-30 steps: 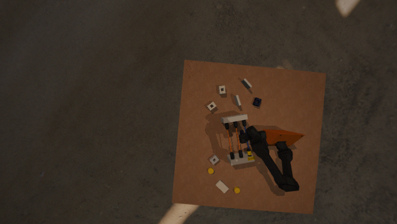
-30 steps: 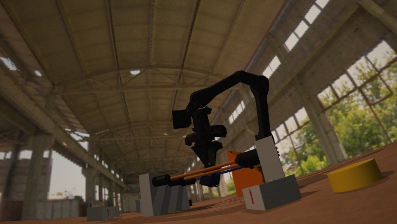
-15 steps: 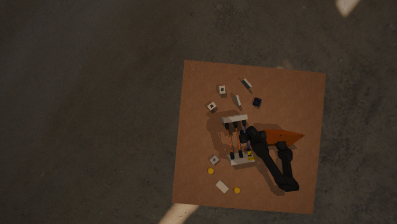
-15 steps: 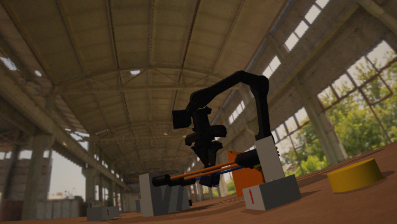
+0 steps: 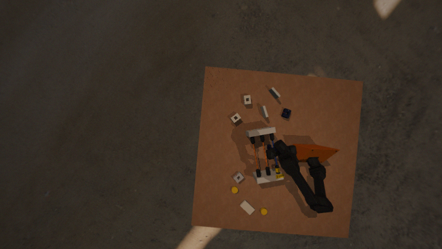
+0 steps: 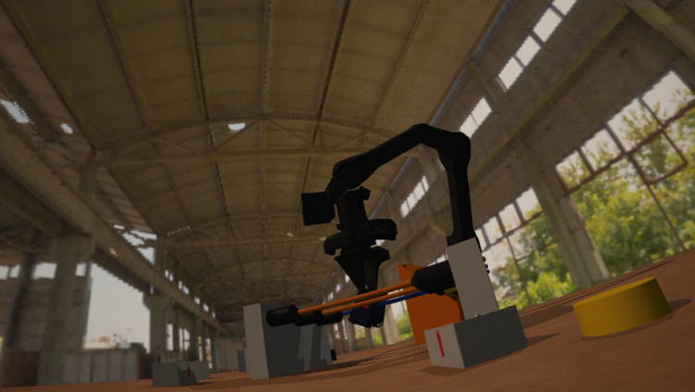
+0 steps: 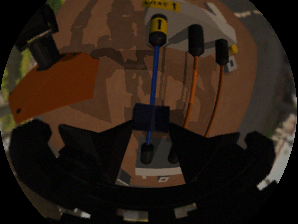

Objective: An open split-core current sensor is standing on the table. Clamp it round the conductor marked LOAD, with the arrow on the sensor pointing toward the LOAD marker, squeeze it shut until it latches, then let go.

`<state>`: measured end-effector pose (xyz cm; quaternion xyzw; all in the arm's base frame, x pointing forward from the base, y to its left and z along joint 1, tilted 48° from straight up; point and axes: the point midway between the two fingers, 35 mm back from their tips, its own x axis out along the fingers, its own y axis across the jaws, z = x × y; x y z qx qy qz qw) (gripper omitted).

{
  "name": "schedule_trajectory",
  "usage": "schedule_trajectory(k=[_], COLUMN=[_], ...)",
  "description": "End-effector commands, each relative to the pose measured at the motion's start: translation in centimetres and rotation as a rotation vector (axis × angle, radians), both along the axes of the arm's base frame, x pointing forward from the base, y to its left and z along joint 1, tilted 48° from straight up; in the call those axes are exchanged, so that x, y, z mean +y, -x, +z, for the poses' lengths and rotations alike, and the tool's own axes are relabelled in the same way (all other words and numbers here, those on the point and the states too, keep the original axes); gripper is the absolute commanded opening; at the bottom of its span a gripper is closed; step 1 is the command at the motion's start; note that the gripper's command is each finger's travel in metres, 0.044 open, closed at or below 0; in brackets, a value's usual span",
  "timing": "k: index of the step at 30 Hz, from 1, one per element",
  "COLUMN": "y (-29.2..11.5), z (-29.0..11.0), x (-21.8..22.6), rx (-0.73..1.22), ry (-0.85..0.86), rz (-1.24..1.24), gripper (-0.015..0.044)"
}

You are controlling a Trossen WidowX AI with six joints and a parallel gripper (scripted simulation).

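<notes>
The dark blue split-core sensor (image 7: 149,117) (image 6: 366,316) sits round the blue conductor (image 7: 154,76) (image 6: 406,297) (image 5: 274,158), the rightmost of three wires strung between two white end blocks (image 5: 260,131) (image 5: 265,179). The other two wires (image 5: 255,155) are orange. A yellow LOAD label (image 5: 280,176) (image 7: 164,6) lies on the near block, at the blue wire's yellow-capped end (image 7: 158,26). My gripper (image 5: 271,152) (image 6: 364,302) (image 7: 150,124) reaches down from above and is shut on the sensor at mid-span. The sensor's arrow and latch are hidden by the fingers.
A second dark blue sensor-like block (image 5: 285,113) stands at the back. Small white and grey blocks (image 5: 247,99) (image 5: 235,117) (image 5: 274,92) (image 5: 238,177) (image 5: 247,207) and yellow discs (image 5: 234,189) (image 5: 263,211) (image 6: 620,305) are scattered around. An orange wedge (image 5: 315,151) stands right of the rig.
</notes>
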<state>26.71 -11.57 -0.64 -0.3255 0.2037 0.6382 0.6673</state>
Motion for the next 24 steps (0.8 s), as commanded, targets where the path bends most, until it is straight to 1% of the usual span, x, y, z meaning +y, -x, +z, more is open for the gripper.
schedule_trajectory(k=[1, 15, 22, 24], y=[0.02, 0.02, 0.02, -0.14], z=[0.04, 0.04, 0.04, -0.61], x=[-0.08, -0.08, -0.08, 0.59], rx=[-0.001, -0.001, -0.001, -0.001], ry=[0.000, 0.000, 0.000, 0.000], rz=[-0.001, -0.001, -0.001, -0.003], gripper=[0.0079, 0.0440, 0.0440, 0.0440])
